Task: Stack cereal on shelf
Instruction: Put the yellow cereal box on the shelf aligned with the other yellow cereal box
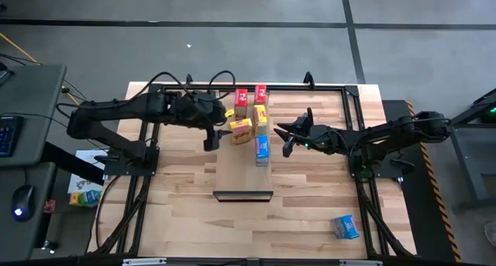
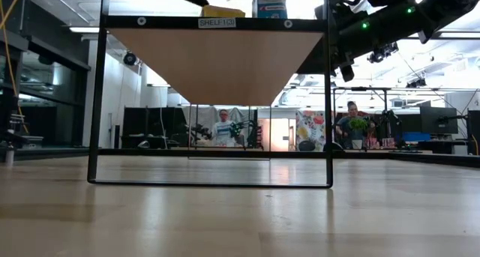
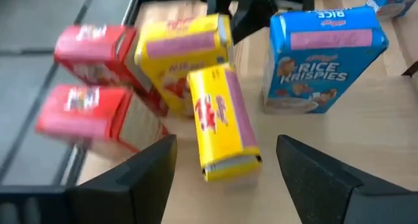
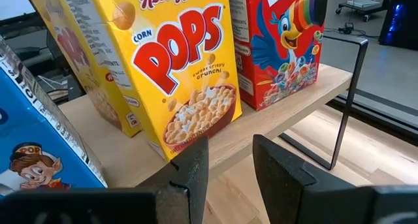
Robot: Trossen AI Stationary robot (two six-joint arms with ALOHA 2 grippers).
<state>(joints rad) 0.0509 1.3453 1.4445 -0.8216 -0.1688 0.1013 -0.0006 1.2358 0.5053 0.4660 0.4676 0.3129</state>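
The bench [image 1: 310, 212] carries the shelf [image 1: 242, 169], and five cereal boxes sit at its far end: two red [image 1: 241, 101], two yellow [image 1: 241, 130], one blue [image 1: 263, 148]. The last blue box [image 1: 346, 226] lies apart, near the front right corner. The left gripper [image 3: 225, 165] hovers over an upright yellow box [image 3: 222, 123], jaws released. I think it should close on the long sides. The right gripper [image 4: 228, 162] waits just beside the shelf, jaws slightly parted and empty.

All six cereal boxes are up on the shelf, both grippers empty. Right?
Not all six: the high view shows one blue box lying on the tabletop, off the shelf. Left gripper and right gripper are indeed empty.
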